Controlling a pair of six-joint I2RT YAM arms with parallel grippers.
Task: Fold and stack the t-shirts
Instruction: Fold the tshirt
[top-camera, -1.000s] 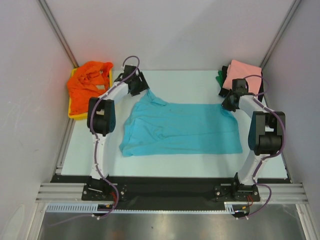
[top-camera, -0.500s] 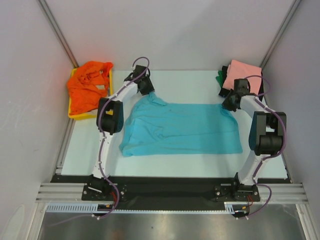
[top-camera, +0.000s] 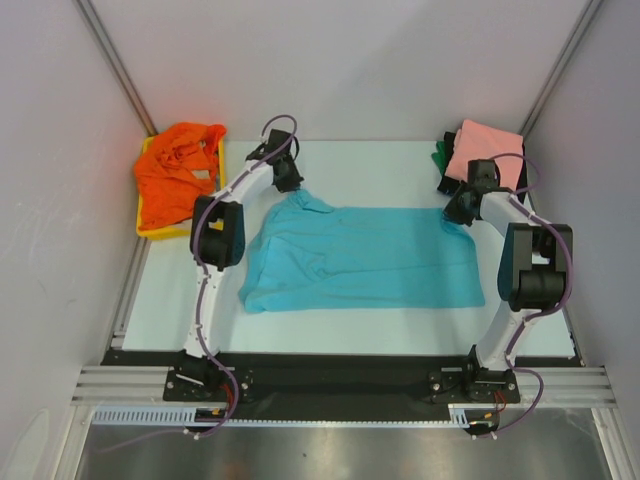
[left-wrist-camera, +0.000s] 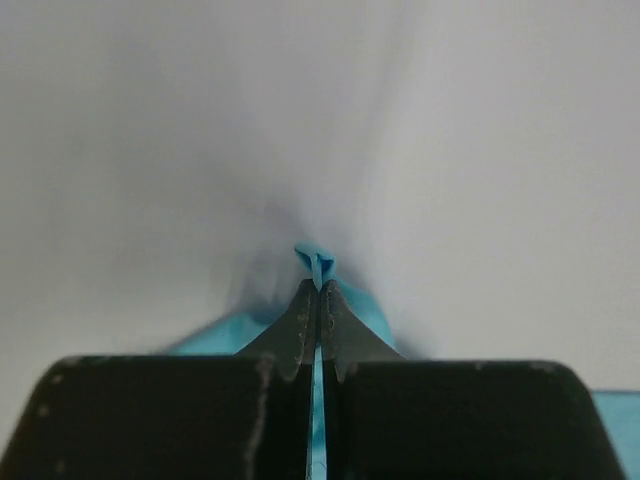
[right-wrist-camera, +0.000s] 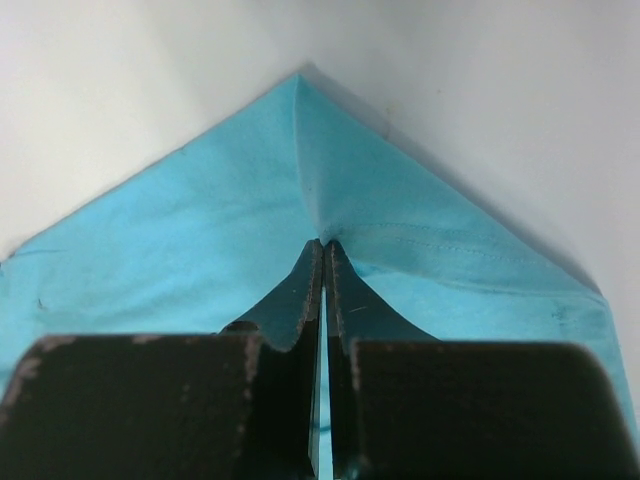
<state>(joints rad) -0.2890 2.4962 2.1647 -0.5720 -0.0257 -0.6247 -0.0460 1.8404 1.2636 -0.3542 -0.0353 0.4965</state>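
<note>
Plain white walls (top-camera: 350, 60); pale tabletop (top-camera: 350, 330); aluminium rail (top-camera: 340, 385) at near edge; soft even light.

A turquoise t-shirt (top-camera: 360, 258) is spread mid-way across the table (top-camera: 380, 165); an orange t-shirt (top-camera: 172, 172) is bunched by its far-left corner, a salmon pink t-shirt (top-camera: 482, 148) folded at its far-right.

Bright, even light, faint shadows. Left wrist view blurred past left pincer (left-wrist-camera: 318, 286); turquoise t-shirt (right-wrist-camera: 200, 230) sharp in right wrist view.

- Pale table (top-camera: 350, 325), carries a turquoise t-shirt (top-camera: 370, 260) spread across the middle.
- Holds a yellow tray (top-camera: 152, 233) at the far left corner.
- Bears a folded pile (top-camera: 470, 160), salmon pink t-shirt (top-camera: 490, 140) on top, far right.
</note>
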